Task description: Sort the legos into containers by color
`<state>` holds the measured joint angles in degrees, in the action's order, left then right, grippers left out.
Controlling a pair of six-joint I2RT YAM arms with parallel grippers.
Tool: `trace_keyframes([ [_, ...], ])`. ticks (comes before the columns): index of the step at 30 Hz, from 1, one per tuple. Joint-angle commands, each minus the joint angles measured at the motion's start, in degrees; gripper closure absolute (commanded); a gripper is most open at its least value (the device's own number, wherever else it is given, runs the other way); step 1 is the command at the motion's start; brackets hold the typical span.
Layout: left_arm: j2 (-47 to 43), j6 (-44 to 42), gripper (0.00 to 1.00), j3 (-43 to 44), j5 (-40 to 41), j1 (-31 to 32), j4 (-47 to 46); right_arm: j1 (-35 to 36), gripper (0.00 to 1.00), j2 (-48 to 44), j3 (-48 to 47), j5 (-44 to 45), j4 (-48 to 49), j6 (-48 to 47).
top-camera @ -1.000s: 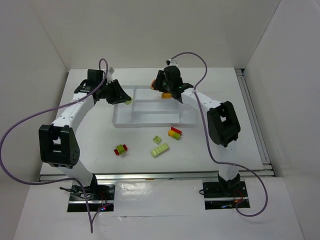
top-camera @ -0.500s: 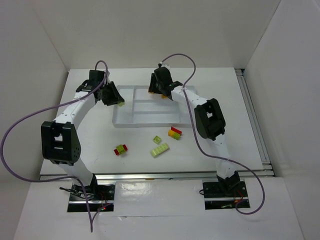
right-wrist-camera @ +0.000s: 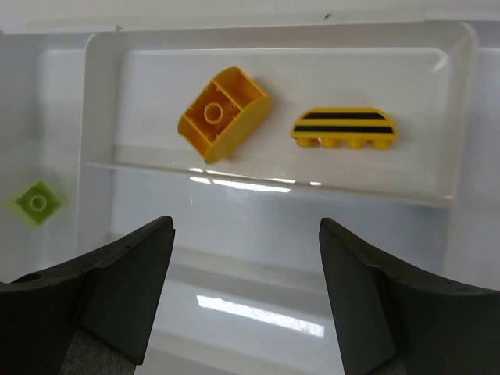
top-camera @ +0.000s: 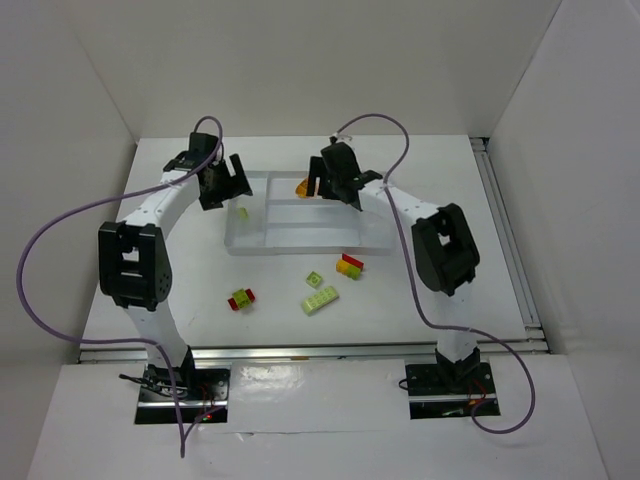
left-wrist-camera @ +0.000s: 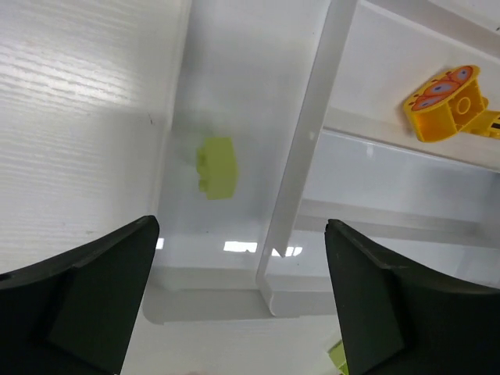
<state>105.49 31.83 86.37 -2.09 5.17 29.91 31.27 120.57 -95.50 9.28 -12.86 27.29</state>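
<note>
The white tray (top-camera: pixel 300 238) lies across the middle of the table. My left gripper (top-camera: pixel 228 182) hangs open over its left end, with nothing between the fingers. Under it a light green lego (left-wrist-camera: pixel 216 166) lies loose in the left compartment (left-wrist-camera: pixel 234 86). My right gripper (top-camera: pixel 335 186) is open above the tray's far side. An orange curved lego (right-wrist-camera: pixel 223 113) and a yellow black-striped piece (right-wrist-camera: pixel 344 129) rest in the far slot (right-wrist-camera: pixel 312 78). The green lego (right-wrist-camera: pixel 37 201) also shows at the left edge of the right wrist view.
In front of the tray on the table lie a yellow-and-red stack (top-camera: pixel 349 264), a small green brick (top-camera: pixel 315 277), a long green plate (top-camera: pixel 321 299) and a green-and-red stack (top-camera: pixel 241 298). White walls enclose the table on three sides.
Both grippers have opened. The green lego left the left gripper and now lies in the left compartment. The orange lego left the right gripper and lies in the far slot.
</note>
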Motion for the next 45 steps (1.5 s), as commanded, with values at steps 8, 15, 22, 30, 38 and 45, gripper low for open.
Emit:
trace_keyframes([
  [8,-6.6,-2.2,0.04,0.9,2.4,8.4,2.3,1.5,0.18,-33.2,25.3,3.4,0.8,-4.8],
  [15,-13.3,-7.9,0.23,-7.6,5.6,23.5,2.3,5.6,0.17,-41.0,38.9,-1.0,-8.6,-6.6],
  [22,-13.9,-3.5,0.23,-13.6,2.2,30.3,2.3,10.6,0.14,-42.4,46.9,-3.4,-8.2,-0.5],
  [30,-5.0,-9.9,0.04,-10.8,1.5,37.5,3.4,9.0,0.13,-49.6,49.8,5.6,-10.3,7.0],
  [38,1.9,-11.2,0.17,-10.4,4.5,38.1,2.0,6.4,0.11,-61.9,54.5,16.8,-16.2,11.3],
  [45,5.9,-9.6,0.28,-8.9,6.1,38.1,1.3,4.3,0.1,-62.6,55.1,16.8,-17.6,10.7],
])
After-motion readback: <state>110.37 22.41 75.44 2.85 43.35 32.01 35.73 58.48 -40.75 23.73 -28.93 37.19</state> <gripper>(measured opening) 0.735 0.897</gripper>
